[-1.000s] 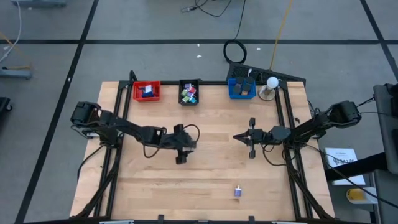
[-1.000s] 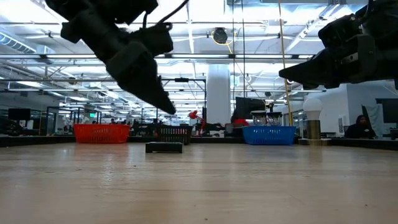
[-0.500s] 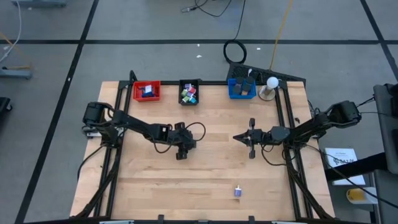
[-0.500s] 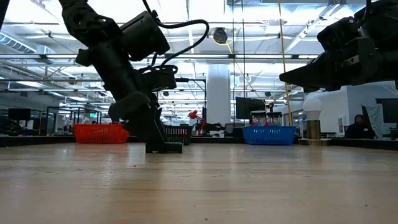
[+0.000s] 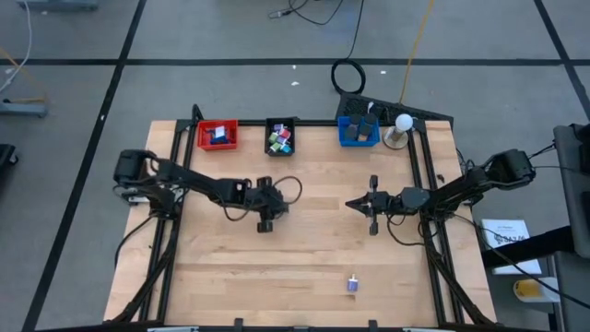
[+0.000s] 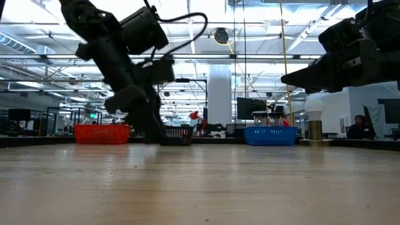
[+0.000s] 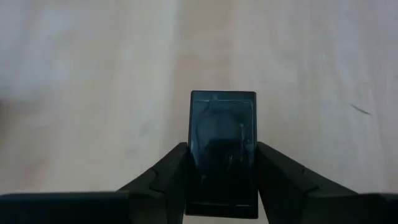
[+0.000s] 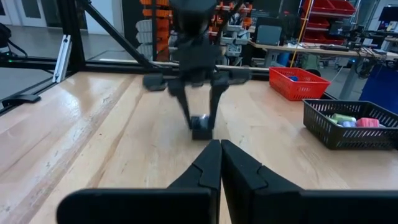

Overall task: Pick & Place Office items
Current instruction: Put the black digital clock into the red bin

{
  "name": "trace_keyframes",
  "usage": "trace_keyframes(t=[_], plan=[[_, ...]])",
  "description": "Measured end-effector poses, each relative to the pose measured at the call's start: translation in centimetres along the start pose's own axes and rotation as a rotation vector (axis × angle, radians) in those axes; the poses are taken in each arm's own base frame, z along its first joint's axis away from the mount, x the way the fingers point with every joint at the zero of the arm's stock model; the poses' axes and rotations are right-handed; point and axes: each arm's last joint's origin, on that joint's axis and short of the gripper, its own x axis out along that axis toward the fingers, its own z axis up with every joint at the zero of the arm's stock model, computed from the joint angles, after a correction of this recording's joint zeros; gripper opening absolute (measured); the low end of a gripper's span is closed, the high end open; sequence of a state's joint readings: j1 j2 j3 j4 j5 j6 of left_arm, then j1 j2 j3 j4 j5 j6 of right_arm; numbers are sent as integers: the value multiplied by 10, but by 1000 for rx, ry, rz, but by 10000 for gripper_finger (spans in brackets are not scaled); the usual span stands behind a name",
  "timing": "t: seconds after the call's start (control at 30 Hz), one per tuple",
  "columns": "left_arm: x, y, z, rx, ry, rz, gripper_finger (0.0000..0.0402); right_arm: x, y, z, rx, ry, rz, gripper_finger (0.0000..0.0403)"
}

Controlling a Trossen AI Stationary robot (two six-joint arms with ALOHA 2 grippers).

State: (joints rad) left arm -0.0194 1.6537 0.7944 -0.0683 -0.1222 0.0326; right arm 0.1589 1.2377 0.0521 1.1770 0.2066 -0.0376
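And the left pincer (image 7: 222, 180) has just clamped onto the flat black rectangular block (image 7: 222, 152) mid-bench (image 5: 313, 267), lifting it clear of the wood. Pick made; a tray comes next. Right pincer (image 5: 350, 204) hangs clenched, empty.

- The middle of the table (image 5: 313, 267) is bare wood, so passage there is wide.
- Obstacles at the far edge: red tray (image 5: 218, 135), black tray (image 5: 280, 136), blue tray (image 5: 358, 131), white lamp (image 5: 402, 123).
- One small purple item (image 5: 352, 284) lies alone near the front edge.
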Motion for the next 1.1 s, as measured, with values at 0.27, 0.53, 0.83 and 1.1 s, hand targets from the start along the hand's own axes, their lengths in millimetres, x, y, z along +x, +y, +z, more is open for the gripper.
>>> trace_keyframes(t=[0.27, 0.53, 0.83, 1.1], plan=[[-70, 28, 2, -85, -9, 154, 155, 0, 0, 0, 0, 1, 0, 1], [-132, 44, -16, -194, 15, 393, 158, 0, 0, 0, -1, 3, 0, 1], [-156, 95, -44, -564, 88, 688, 158, 0, 0, 0, -1, 4, 0, 2], [-145, 164, -68, -841, 125, 802, 158, 0, 0, 0, -1, 4, 0, 2]])
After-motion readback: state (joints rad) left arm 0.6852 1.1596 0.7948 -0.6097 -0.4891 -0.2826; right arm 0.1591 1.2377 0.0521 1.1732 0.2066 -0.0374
